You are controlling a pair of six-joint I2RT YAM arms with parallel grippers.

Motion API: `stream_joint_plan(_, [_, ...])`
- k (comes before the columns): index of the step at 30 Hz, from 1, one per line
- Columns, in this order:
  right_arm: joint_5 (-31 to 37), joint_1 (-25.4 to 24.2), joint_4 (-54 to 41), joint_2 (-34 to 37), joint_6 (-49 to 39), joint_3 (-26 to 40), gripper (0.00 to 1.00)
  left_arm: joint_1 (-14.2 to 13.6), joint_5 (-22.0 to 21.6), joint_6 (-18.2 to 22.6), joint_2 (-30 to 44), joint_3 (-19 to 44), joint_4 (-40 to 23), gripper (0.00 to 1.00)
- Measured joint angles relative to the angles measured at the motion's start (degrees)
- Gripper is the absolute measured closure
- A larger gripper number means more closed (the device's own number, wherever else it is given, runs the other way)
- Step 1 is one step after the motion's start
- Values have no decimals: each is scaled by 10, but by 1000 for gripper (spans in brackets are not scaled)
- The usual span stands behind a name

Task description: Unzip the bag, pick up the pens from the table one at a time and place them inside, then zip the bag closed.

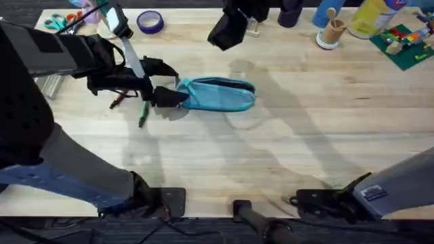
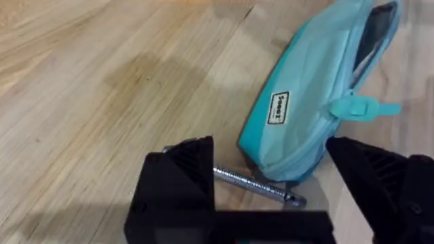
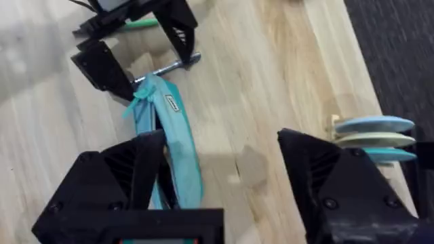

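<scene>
Bag [image 1: 218,93] lies mid-counter [image 1: 271,149], zipper open: unzip done. Left hand [image 2: 271,186] released, fingers straddling grey pen [image 2: 258,185] at bag's left end. Green pen [image 1: 142,114] and orange pen [image 1: 119,99] on counter left of bag. Right hand [image 3: 220,179] released, above bag. Judgement: no pen visibly in; zipping left.

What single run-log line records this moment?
left gripper: open, straddling grey pen | bag: unzipped | right gripper: open, moving

Black angular hand [image 2: 271,196]; grey arm casing, white label.
</scene>
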Motion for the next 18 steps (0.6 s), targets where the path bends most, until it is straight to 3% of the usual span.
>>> stream_joint_plan(8, [1, -6, 0, -37, 0, 0, 5, 0, -7, -22, 0, 1, -10, 8])
stream_joint_plan(12, [1, -9, 0, -62, 0, 0, 6, 0, -16, -33, 0, 17, -63, 6])
stream_joint_plan(18, [1, -20, 0, -73, 1, 0, 5, 0, -68, -41, -35, 64, -159, 6])
